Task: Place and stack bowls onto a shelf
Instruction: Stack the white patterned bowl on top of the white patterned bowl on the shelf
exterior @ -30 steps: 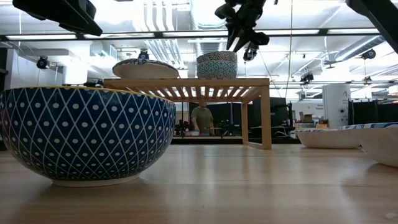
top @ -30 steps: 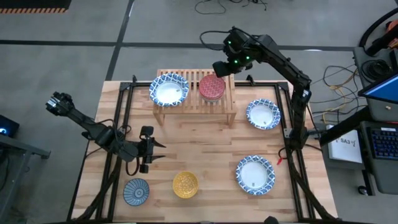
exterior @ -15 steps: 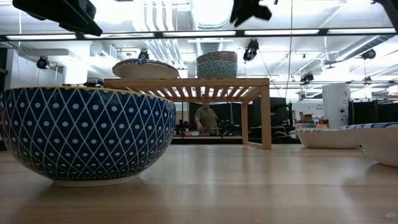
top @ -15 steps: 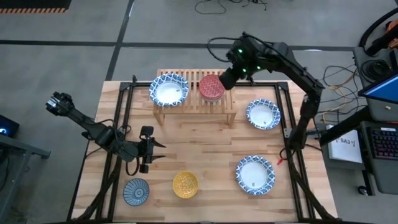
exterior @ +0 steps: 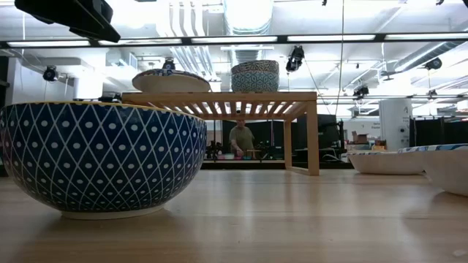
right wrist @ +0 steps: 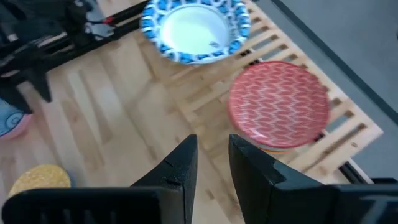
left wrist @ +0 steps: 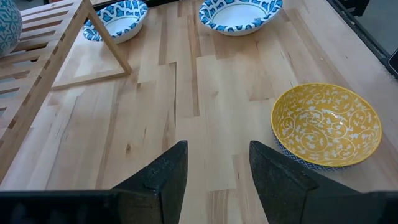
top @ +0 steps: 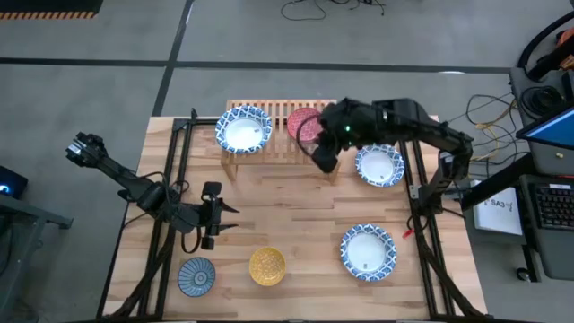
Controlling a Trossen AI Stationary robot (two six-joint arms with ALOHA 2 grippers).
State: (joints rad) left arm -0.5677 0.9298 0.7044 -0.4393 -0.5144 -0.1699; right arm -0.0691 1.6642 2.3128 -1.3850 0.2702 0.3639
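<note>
Right gripper (top: 320, 160) above shelf (top: 269, 148) front edge beside red bowl (top: 303, 125); fingers narrowly parted, empty. Left gripper (top: 212, 235) near yellow bowl (top: 267, 266), partly open, empty.

light wood table (top: 296, 220) sits on a grey floor (top: 108, 36). a person (exterior: 239, 140) stands far back in the room, seen under the rack in the low view. cables (top: 332, 9) lie coiled on the floor past the table.

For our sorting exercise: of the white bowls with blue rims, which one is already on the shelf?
The blue-rimmed bowl at the shelf's left end, beside the red bowl; the other two sit on the table.
</note>
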